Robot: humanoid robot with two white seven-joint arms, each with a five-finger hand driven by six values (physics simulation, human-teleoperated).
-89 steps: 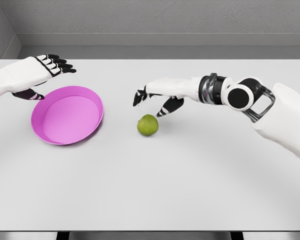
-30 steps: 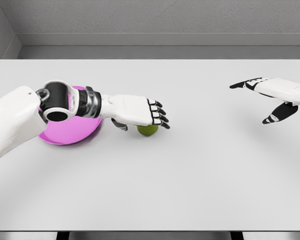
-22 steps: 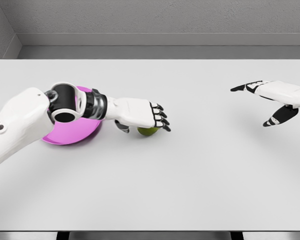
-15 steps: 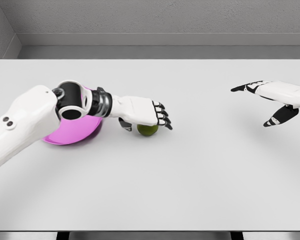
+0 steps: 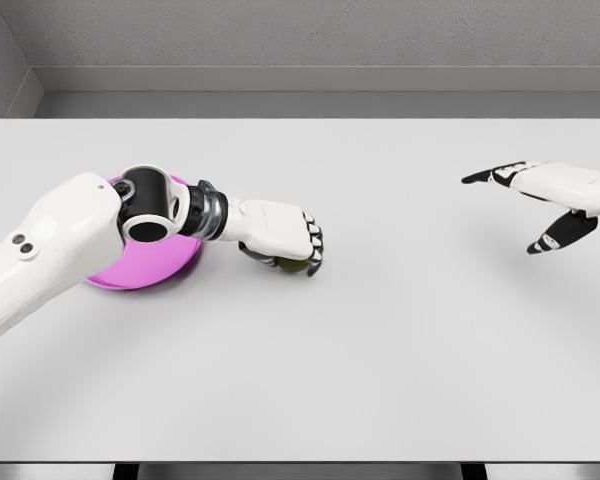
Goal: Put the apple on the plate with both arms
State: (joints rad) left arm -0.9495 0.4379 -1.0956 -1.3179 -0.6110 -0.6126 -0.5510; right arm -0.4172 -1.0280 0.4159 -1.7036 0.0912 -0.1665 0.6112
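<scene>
Since half a second earlier, the left hand (image 5: 283,237) had curled its fingers down around the green apple (image 5: 294,265), which sat on the white table (image 5: 380,330) almost hidden under the palm. The pink plate (image 5: 145,275) lay just to the left, beneath that forearm. The right hand (image 5: 542,194) hovered spread and empty, well away on the right.

matt white table (image 5: 380,330), glossy pink plate (image 5: 140,272)

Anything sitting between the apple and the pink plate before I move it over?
No object lies between them. The left robot hand is curled over the apple, and only the left forearm crosses over the plate.
</scene>
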